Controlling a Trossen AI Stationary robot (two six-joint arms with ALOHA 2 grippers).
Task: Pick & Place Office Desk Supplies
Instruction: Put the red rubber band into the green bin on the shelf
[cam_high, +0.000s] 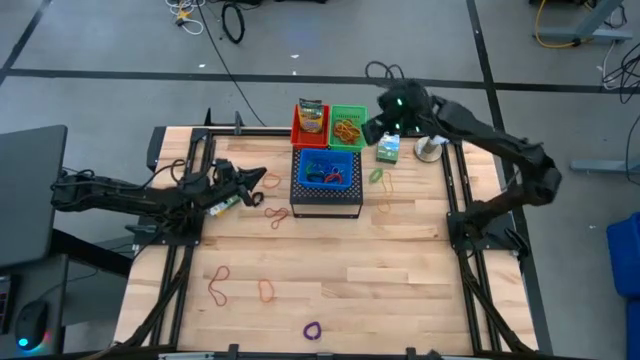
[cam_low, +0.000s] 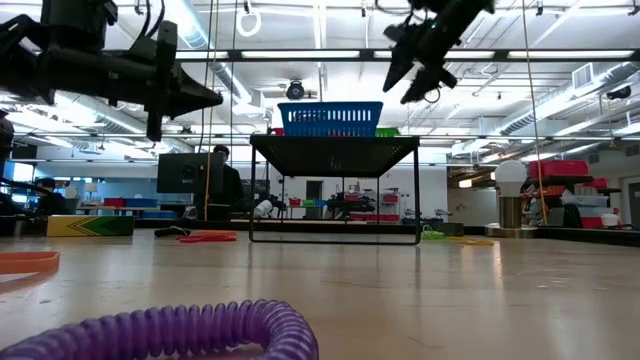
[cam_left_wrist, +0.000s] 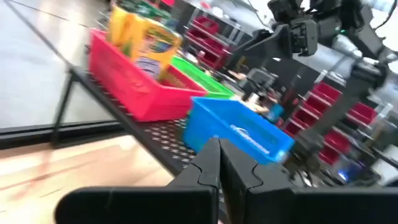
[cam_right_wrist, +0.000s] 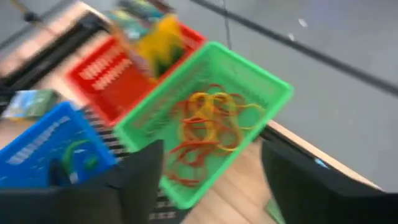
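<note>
On the wooden table (cam_high: 400, 260), viewed from above and read from left to right. Left gripper (cam_high: 258, 186): stretched out above the boards beside the black perforated box (cam_high: 326, 200), fingers clenched together with nothing between them. Loose rubber bands: thin tan, orange and red loops lying flat, one (cam_high: 271, 181) just beyond the left fingertips, one (cam_high: 276, 217) nearer the front, and two more (cam_high: 218, 284) (cam_high: 267, 291) well towards the front edge. Purple loop (cam_high: 312, 329): small, thick and ribbed like a coil, near the front edge; it fills the foreground of the low view. On top of the black box stand three baskets: a red basket (cam_high: 299, 128) holding a yellow-and-green packet (cam_high: 312, 116); a blue basket (cam_high: 348, 178) holding small coloured loops; and a green basket (cam_high: 359, 115) holding a tangled heap of orange, yellow and red rubber bands (cam_right_wrist: 208, 127). Right gripper (cam_high: 372, 128): poised above the green basket's right side, fingers released and spread wide, empty. Green-white box (cam_high: 388, 149): palm-sized, on the boards right of the baskets, with a green loop (cam_high: 376, 175) just in front of it. White ball on a stand (cam_high: 429, 150): farthest right.
</note>
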